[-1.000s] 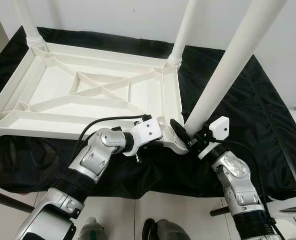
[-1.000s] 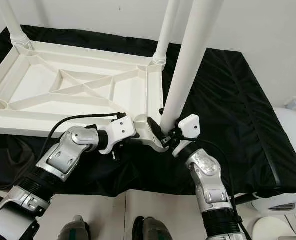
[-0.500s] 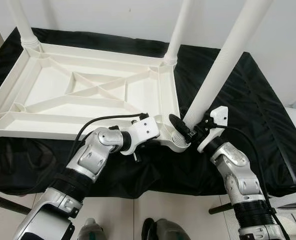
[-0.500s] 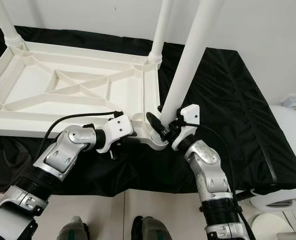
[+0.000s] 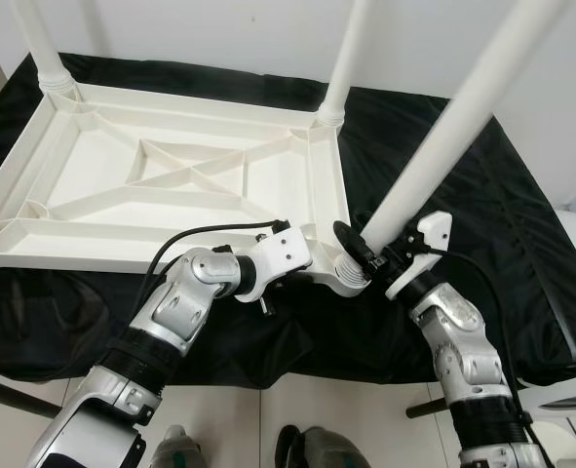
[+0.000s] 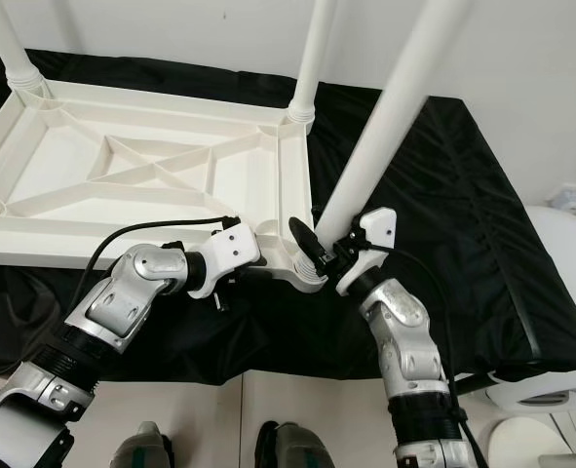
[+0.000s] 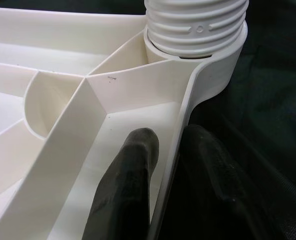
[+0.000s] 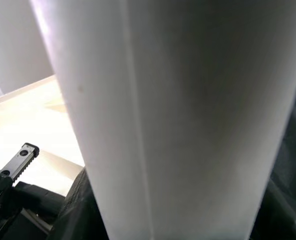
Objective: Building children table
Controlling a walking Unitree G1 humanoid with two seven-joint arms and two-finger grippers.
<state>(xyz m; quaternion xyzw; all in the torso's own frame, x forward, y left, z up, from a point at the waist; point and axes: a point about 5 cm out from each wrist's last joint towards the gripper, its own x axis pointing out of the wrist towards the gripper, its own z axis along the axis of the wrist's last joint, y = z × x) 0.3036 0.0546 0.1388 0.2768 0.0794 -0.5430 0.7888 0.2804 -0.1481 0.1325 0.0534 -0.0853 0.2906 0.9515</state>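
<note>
Across a black cloth [image 5: 521,244], before a white wall [image 5: 219,29] and above pale floor tiles [image 5: 268,419], the white tabletop [image 5: 171,185] lay upside down. At its near corner socket [image 7: 198,45] the right gripper [image 5: 365,261] clasped the tilted table leg [image 5: 443,146], whose top ran out of frame. The left gripper [image 7: 173,180] pinched the rim [image 7: 180,115] beside it.
</note>
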